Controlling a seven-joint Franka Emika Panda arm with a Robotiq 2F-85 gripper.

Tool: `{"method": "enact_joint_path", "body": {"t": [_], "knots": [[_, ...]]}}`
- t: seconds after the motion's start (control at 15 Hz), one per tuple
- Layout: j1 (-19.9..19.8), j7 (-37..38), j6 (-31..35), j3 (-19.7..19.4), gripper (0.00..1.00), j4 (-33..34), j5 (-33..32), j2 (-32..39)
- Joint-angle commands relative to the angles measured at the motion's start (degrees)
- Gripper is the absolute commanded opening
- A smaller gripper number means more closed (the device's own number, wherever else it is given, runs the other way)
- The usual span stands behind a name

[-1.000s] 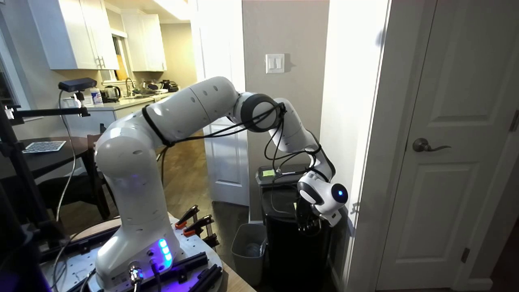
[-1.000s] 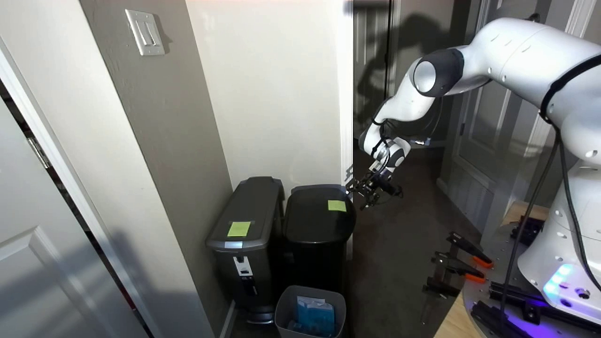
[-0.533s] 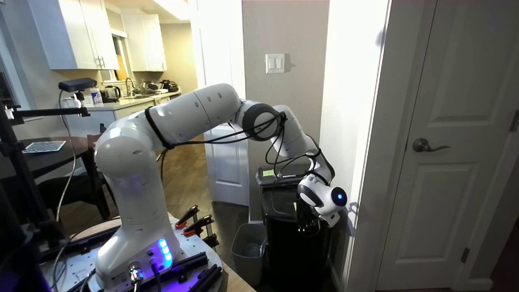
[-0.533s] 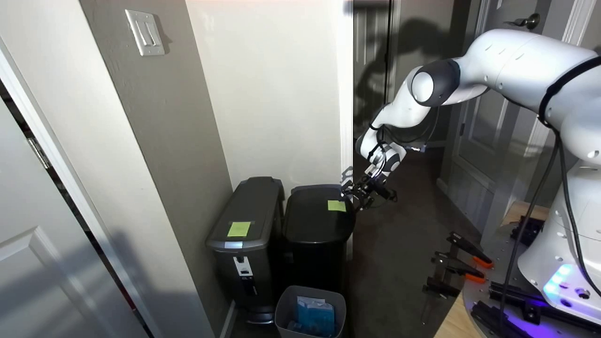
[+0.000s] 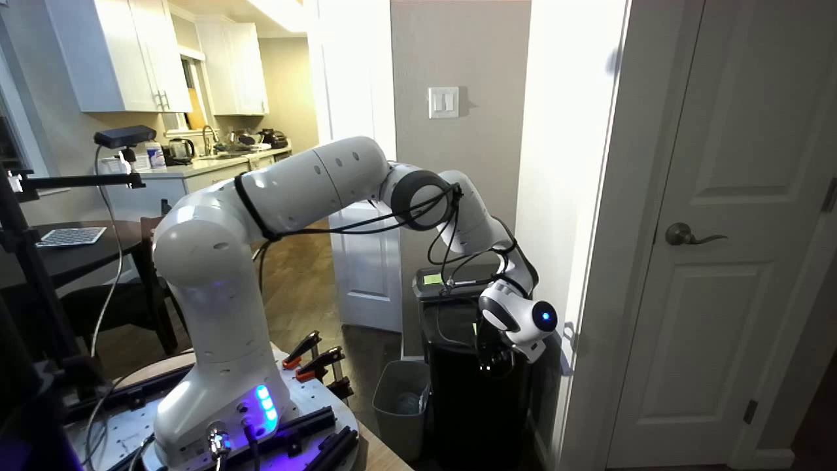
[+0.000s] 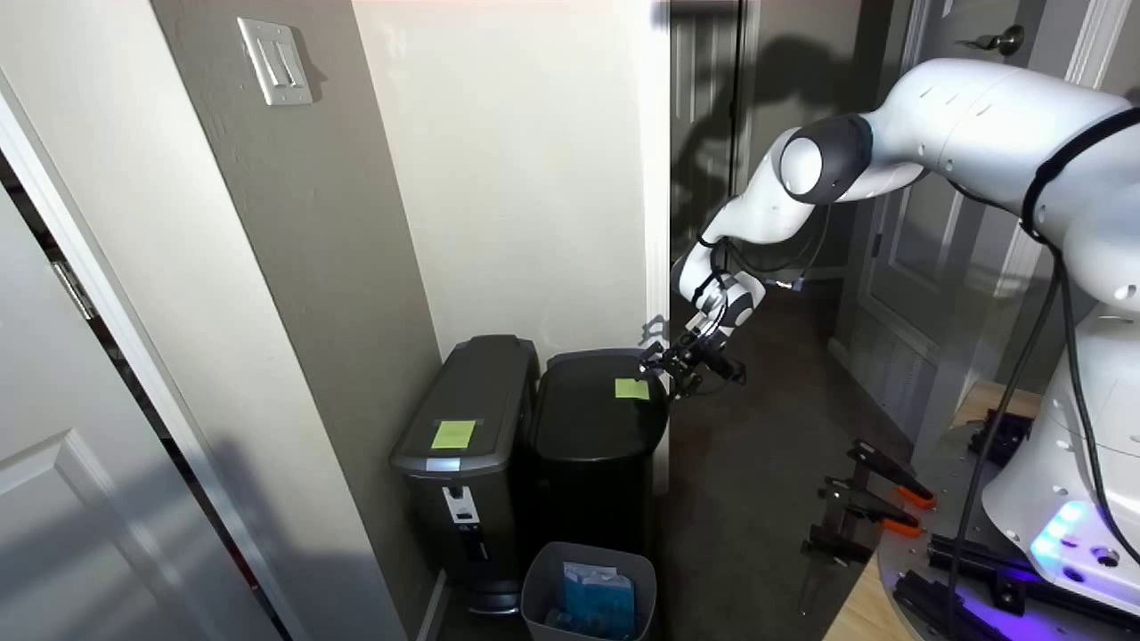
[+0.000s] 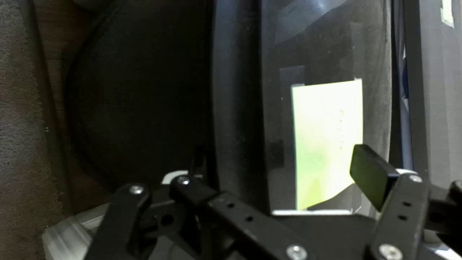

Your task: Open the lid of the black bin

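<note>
Arm [image 6: 997, 116] is jutting past the worktop [image 5: 379, 454] edge to the black bin [image 6: 592, 499], which is standing on the floor [image 6: 739, 472], well apart from that edge. Lid [image 6: 583, 418] is lying closed on the bin, sticker [image 6: 631, 389] showing near its outer edge. Gripper [image 7: 285, 167] is hanging at the sticker side of the lid, released, fingers [image 7: 397, 231] spread wide. In the wrist view one pad [image 7: 370, 177] is overlapping the sticker; the opposite finger is showing dark just past the lid's outer edge. Touching the lid or just apart: can't tell. Second bin [image 6: 427, 521] is standing just beside, pale label [image 6: 460, 505] on its front, matching note [image 6: 454, 434] on top. Wastebasket [image 5: 397, 432] is standing in front of the two bins in an exterior view, light-blue stuff [image 6: 601, 601] showing inside. Clamps [image 6: 882, 467] are sitting along the worktop edge facing the bins. Base [image 5: 209, 418] is standing on the worktop, glowing blue. Black cables [image 5: 307, 230] are running along the arm; switch [image 5: 443, 103] is sitting on the wall [image 5: 471, 52] above the bins.
</note>
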Motion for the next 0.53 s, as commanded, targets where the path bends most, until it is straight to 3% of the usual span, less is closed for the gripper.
{"method": "enact_joint_path", "body": {"t": [0.0, 0.47], "knots": [[-1.8, -4.9, -1.08, 1.74, 1.0, -3.3, 2.23, -3.1], [-2.25, -10.35, -2.0, 1.73, 1.0, -7.69, 4.15, -7.46]]}}
